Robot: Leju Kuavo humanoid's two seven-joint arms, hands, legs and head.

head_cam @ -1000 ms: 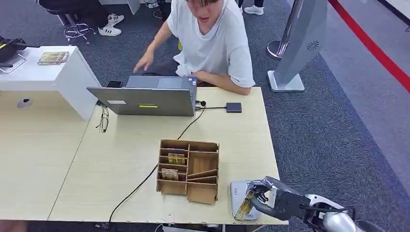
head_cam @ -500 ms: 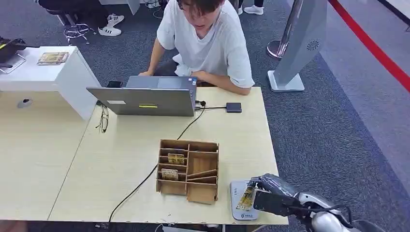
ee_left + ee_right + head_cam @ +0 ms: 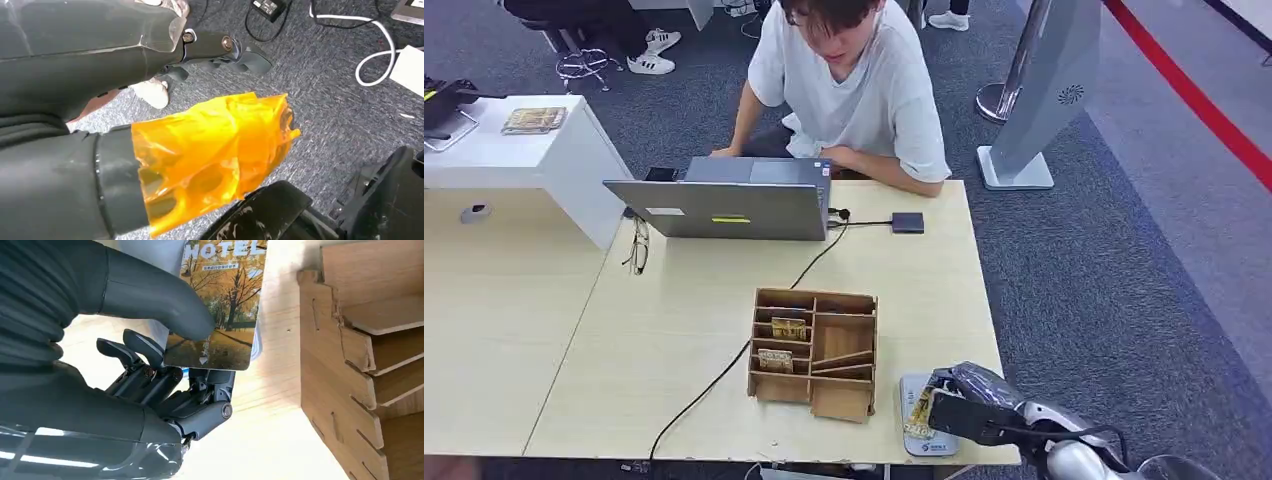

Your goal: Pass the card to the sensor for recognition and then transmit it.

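Pale wooden table (image 3: 674, 330), office carpet beyond. Our right hand (image 3: 964, 405) pinches the thin glossy hotel card (image 3: 220, 300) by one edge, just above the grey flat sensor pad (image 3: 921, 440). We judge it light, stiff, slippery: grip the edges. Left hand (image 3: 100, 150): open and empty.

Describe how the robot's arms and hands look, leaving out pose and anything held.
The right robot hand has a grey ribbed cover, a thick grey thumb and darker jointed fingers with small metal pivots. In the head view its arm is silver with a thin black cable. The left robot hand is dark grey, with crinkled orange film wrapped round its thumb.
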